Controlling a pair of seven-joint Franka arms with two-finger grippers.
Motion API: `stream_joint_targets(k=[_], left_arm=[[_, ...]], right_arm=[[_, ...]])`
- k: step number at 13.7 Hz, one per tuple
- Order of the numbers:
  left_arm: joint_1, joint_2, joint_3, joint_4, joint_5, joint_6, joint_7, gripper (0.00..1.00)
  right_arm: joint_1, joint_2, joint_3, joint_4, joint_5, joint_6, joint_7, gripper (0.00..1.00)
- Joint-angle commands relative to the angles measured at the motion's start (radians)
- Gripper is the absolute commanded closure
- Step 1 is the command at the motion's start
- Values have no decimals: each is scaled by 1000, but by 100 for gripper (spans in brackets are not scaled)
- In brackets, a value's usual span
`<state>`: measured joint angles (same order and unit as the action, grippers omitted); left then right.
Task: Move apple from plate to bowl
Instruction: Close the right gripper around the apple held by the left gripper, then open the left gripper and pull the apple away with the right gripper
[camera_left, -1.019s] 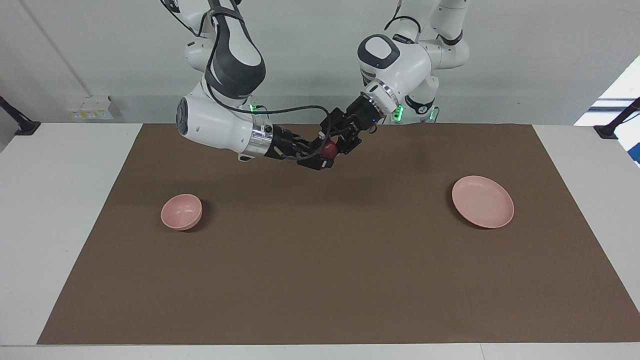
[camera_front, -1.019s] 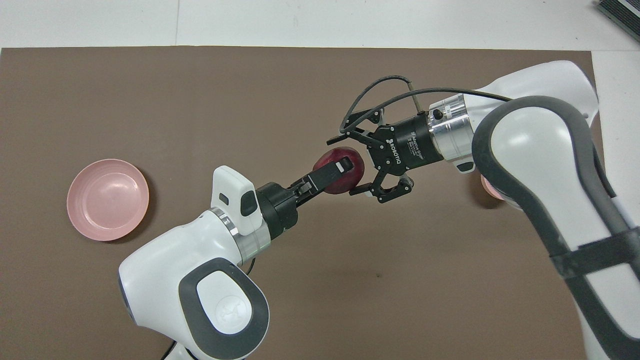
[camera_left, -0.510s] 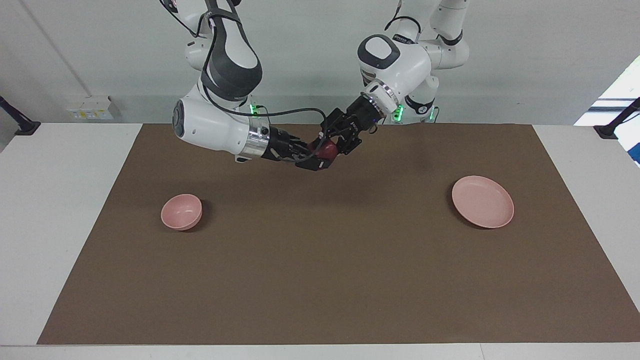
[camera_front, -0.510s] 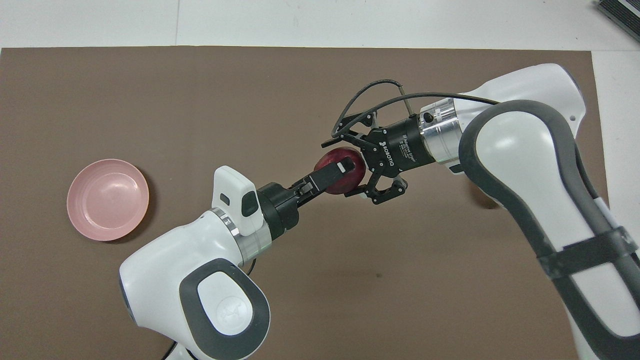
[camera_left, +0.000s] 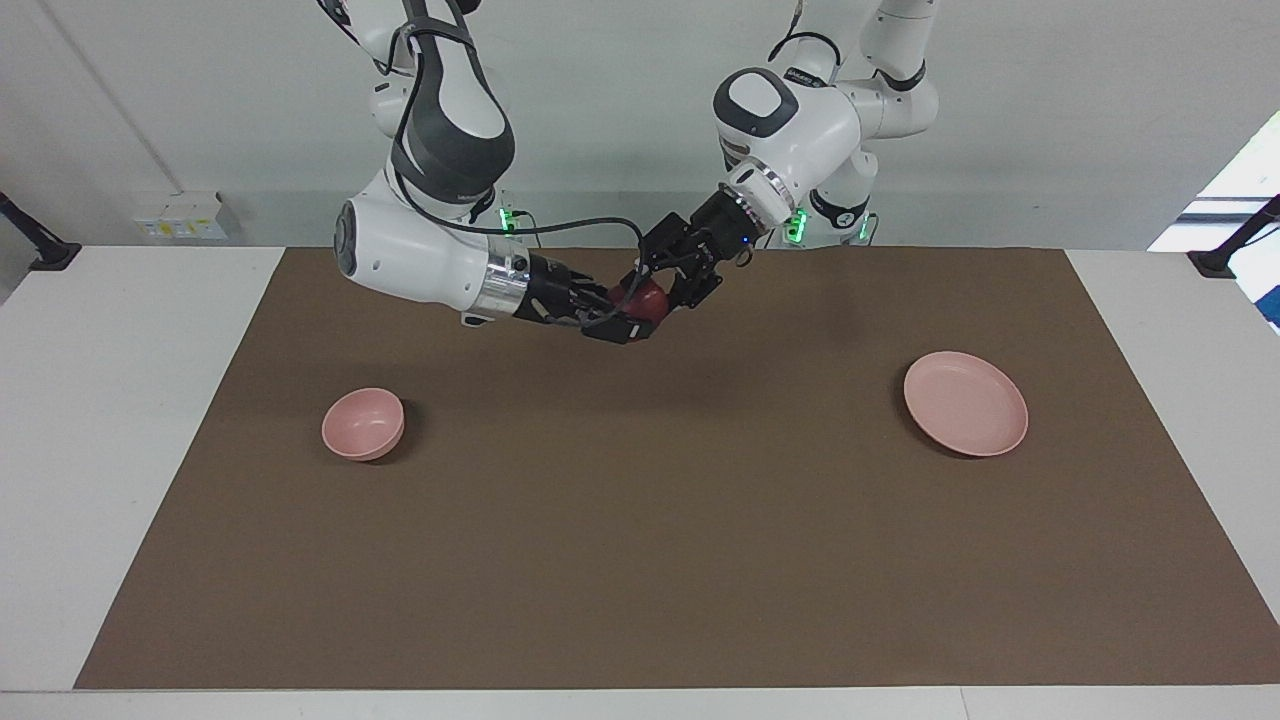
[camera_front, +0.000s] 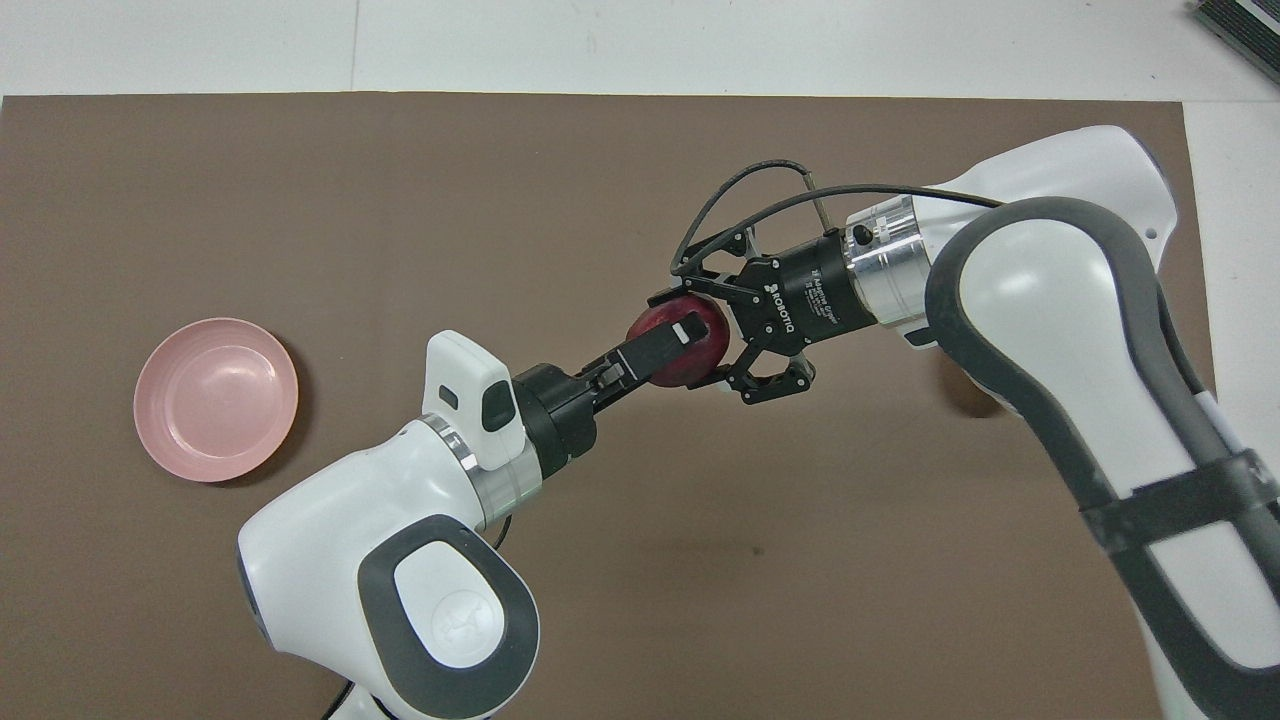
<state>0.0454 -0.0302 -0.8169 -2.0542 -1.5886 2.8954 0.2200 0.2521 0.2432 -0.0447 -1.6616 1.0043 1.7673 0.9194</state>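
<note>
In the facing view the bowl (camera_left: 363, 424) stands empty toward the right arm's end of the table. Above the middle of the brown mat (camera_left: 660, 560), the two grippers meet around the apple (camera_left: 643, 297), which is up in the air. The right gripper (camera_left: 618, 312) has its fingers closed on the apple, and the left gripper (camera_left: 668, 283) is opening to let it go. The plate (camera_left: 966, 404) is empty toward the left arm's end. I judge the handover is halfway: the left is releasing, then the right carries the apple to the bowl.
</note>
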Motion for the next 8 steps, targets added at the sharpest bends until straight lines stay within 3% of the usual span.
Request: stream_joint_targets(k=[1,3,8], left_arm=[[-5,7,-1,8,-1,11,-1,0],[7,7,1,2,-1,11,-1,0],[19,3,21,-27,4,13,1,0]], right_arm=[[-31,4,8,20,-12,-29,4,100],[-36,-4,-1,20,-24,-29,-37,100],[-125,-12,-3,42,-257,-43,-186,100]])
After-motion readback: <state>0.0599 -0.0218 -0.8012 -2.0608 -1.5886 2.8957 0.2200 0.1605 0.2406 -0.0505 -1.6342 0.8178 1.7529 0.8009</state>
